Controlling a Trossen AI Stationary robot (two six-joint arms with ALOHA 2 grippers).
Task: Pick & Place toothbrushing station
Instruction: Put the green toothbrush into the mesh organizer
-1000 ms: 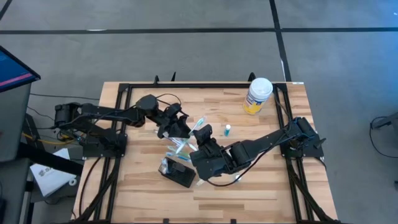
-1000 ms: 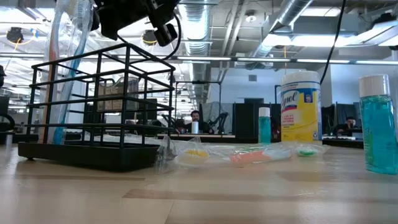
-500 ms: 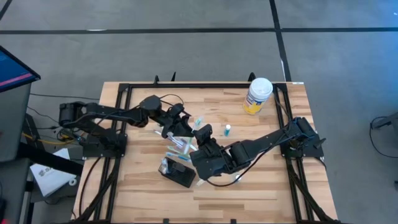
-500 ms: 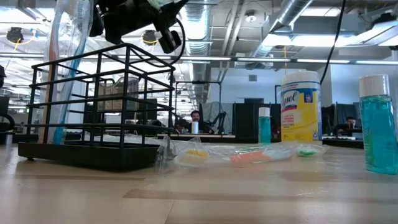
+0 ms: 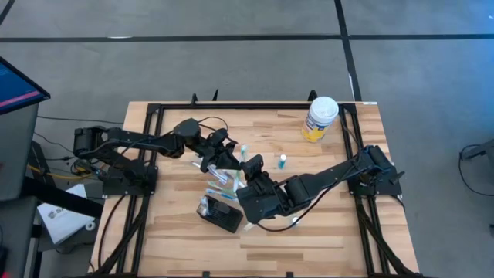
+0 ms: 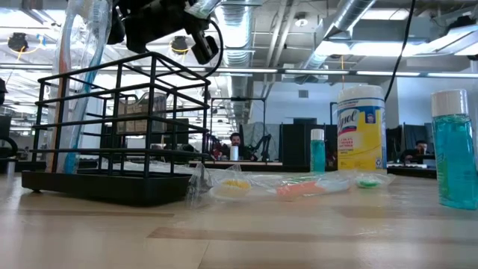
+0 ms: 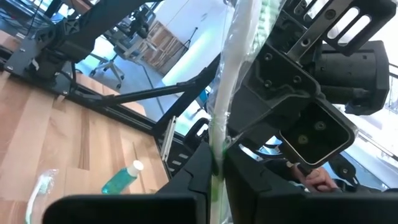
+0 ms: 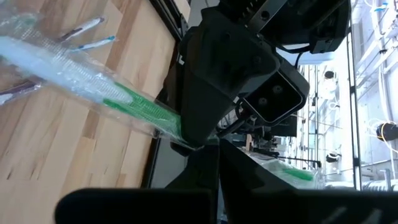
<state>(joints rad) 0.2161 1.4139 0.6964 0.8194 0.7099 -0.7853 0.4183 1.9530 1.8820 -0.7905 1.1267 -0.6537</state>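
Observation:
A green toothbrush in a clear wrapper [image 7: 227, 93] [image 8: 127, 102] hangs above the middle of the table. My left gripper [image 5: 226, 160] [image 7: 214, 182] and my right gripper [image 5: 248, 171] [image 8: 217, 158] face each other there, both shut on it. The toothbrushing station [image 5: 220, 216] [image 6: 112, 187], a black wire holder on a black base, stands on the table just near of them. Wrapped toothbrushes [image 6: 78, 82] stand upright in it. My left gripper pinches the wrapped toothbrush's handle [image 7: 216, 163] between its two fingers, which come in level from the table's left and lie across it. The toothbrush is lifted clear of the table. My right gripper is shut on the wrapper's end [image 8: 194, 145], close beside the left fingers. It comes from the table's right, slanting a little downward. The left gripper's body hides part of the contact.
More wrapped toothbrushes [image 5: 220, 179] lie under the grippers. Wrapped items [image 6: 284, 187] lie on the table beyond the station. A small teal bottle [image 5: 282, 161] stands mid-table, a white-lidded yellow canister [image 5: 319, 117] at the far right, and a blue bottle [image 6: 453, 149] by the low camera.
My left gripper has edged toward the right gripper and has shut on the wrapped toothbrush, which my right gripper has kept holding still above the table.

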